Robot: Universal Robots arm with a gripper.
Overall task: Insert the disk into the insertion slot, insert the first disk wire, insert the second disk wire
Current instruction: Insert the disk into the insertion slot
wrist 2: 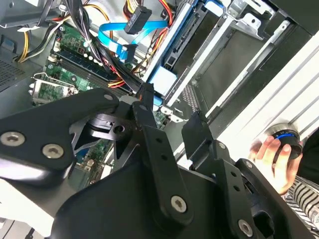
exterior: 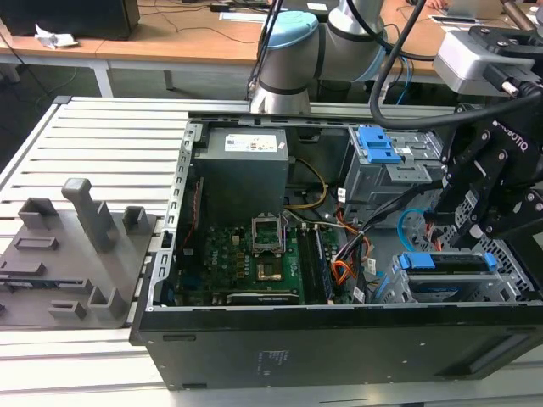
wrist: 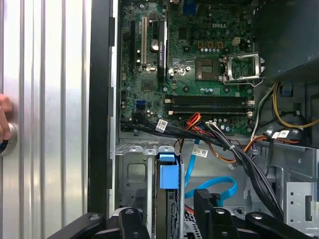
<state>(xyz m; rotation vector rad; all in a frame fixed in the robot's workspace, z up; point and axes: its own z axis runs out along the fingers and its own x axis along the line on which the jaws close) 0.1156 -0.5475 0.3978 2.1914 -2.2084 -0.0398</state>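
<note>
Chief risk noted: with the pincer standing so close over the drive bay, any sideways drift would have caught one of its fingers on the second disk wire or on the orange-and-black wire bundle and pulled a plug askew. A crooked descent would, in my judgement, have jammed a finger against the sheet-metal wall of the insertion slot. You had the pincer's fingers apart, gripping nothing. The disk stood edge-up in the slot, its blue carrier directly between the two fingers in the first wrist view and, as far as could be told, touching neither. The light-blue wire looped just beside the disk, and its dark plug appeared unseated in the second wrist view. Slot and disk lay at the near corner of the case on the exterior view's right, with the motherboard to their left. Farther off, a hand rested on a blue-ringed knob at the bench beside the case. I judged it too near the arm's sweep.
</note>
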